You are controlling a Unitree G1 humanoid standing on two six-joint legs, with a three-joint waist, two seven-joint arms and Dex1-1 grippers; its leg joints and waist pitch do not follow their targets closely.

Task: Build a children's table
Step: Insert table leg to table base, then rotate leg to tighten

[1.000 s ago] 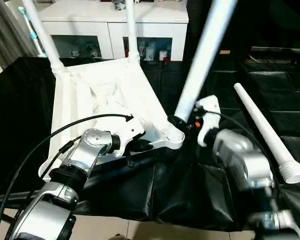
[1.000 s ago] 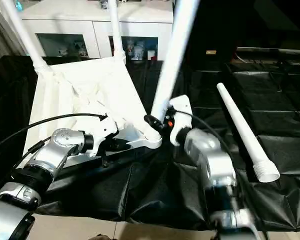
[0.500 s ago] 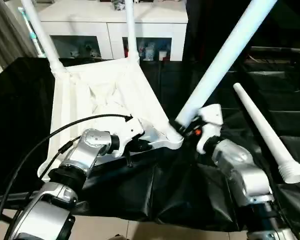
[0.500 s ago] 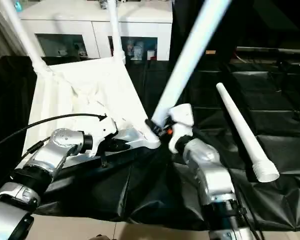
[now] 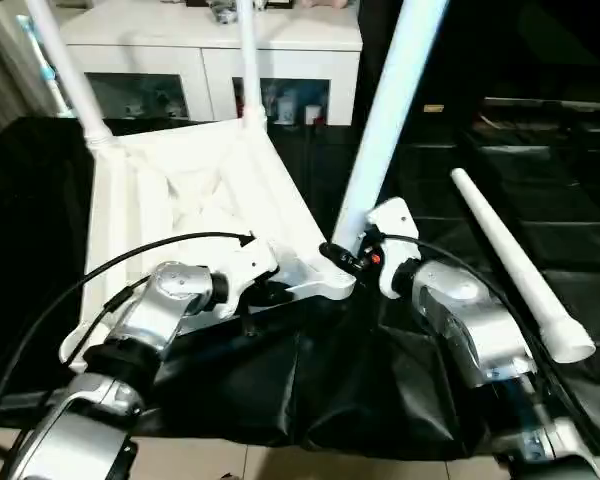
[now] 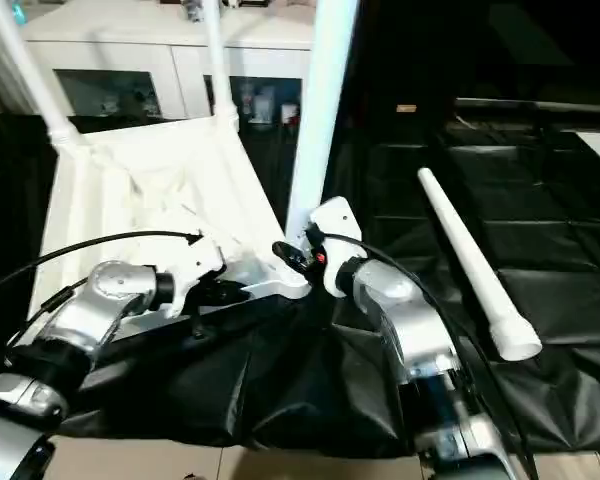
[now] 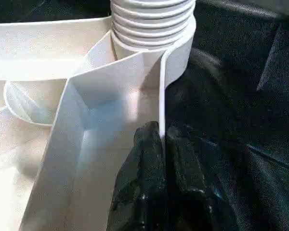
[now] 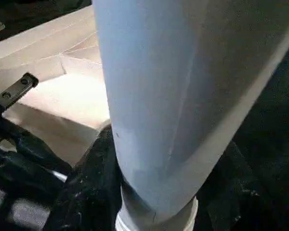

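Observation:
The children's table top point(image 5: 180, 170) lies upside down on the black cover, with two legs point(image 5: 248, 60) standing in its far corner sockets. My left gripper point(image 5: 270, 292) is shut on the raised rim point(image 7: 160, 96) beside the near right corner socket. My right gripper point(image 5: 348, 258) is shut on a third leg point(image 5: 380, 120) just above that socket. This leg rises steeply and leans slightly right. Its ribbed end point(image 7: 151, 24) sits in the socket. A fourth leg point(image 5: 510, 265) lies loose on the cover to the right.
A white glass-door cabinet point(image 5: 180, 30) stands behind the black-covered work table point(image 5: 540, 160). The table's front edge and the floor point(image 5: 230, 460) lie just below my forearms. Black cables arc over my left arm.
The held leg swung further right, then came back to nearly upright, my right gripper turning with it. My left gripper kept its hold on the rim. The camera shifted a little.

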